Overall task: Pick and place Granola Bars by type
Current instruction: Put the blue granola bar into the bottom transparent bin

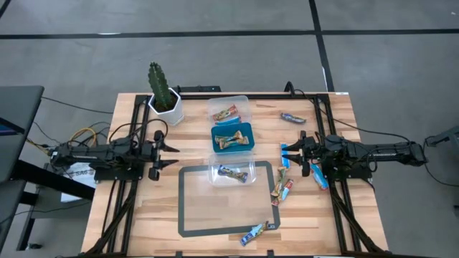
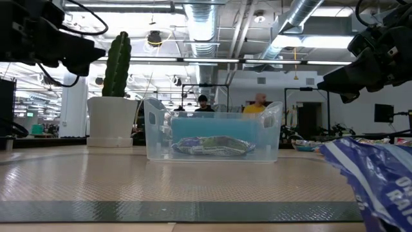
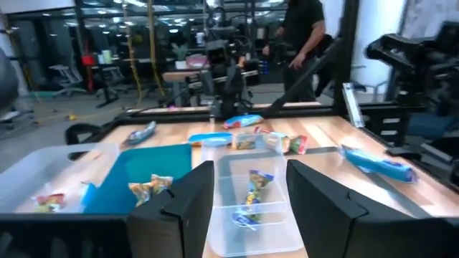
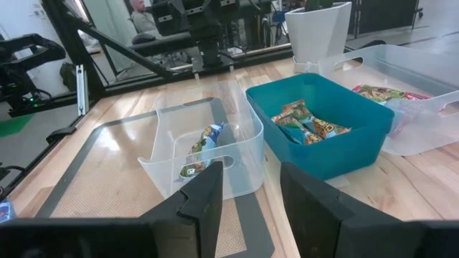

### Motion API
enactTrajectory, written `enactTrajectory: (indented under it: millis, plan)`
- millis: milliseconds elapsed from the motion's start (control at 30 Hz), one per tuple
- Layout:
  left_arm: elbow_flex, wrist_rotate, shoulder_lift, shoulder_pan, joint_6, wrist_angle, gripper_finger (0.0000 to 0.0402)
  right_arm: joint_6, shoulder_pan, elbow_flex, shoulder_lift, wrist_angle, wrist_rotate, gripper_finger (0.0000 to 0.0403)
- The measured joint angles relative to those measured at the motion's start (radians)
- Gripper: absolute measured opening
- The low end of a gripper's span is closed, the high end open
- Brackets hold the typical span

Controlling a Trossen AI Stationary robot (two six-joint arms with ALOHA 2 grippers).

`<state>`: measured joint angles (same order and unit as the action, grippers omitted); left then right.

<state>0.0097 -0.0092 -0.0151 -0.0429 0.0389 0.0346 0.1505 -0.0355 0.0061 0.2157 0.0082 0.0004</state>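
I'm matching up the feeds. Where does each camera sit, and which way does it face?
High view: overhead, straight down on the table; both arms show, left tool and right tool facing the tubs.
Low view: at tabletop height, level toward the clear tub and cactus; arms hang at the upper corners.
Left wrist view: past its own open fingers toward the clear tub.
Right wrist view: past its own fingers toward the clear tub and blue tub.
All four share the clear tub.

Blue-wrapped bar (image 2: 376, 177) blurred and cut off at the low view's edge, people (image 2: 203, 103) beyond the counter too small to make out, wrapper lettering unreadable.
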Motion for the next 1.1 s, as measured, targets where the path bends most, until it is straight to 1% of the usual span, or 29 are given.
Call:
enactTrajectory:
  millis: [233,1100]
  plan:
    - [0.0,0.002,-0.006,-0.001,-0.075,-0.002,0.0168,0.0,0.0,0.0,0.0,0.0,0.0,0.0134]
    - [-0.003,0.002,-0.007,-0.001,-0.079,-0.002,0.0168,0.007,0.0,0.0,0.0,0.005,0.0,0.0133]
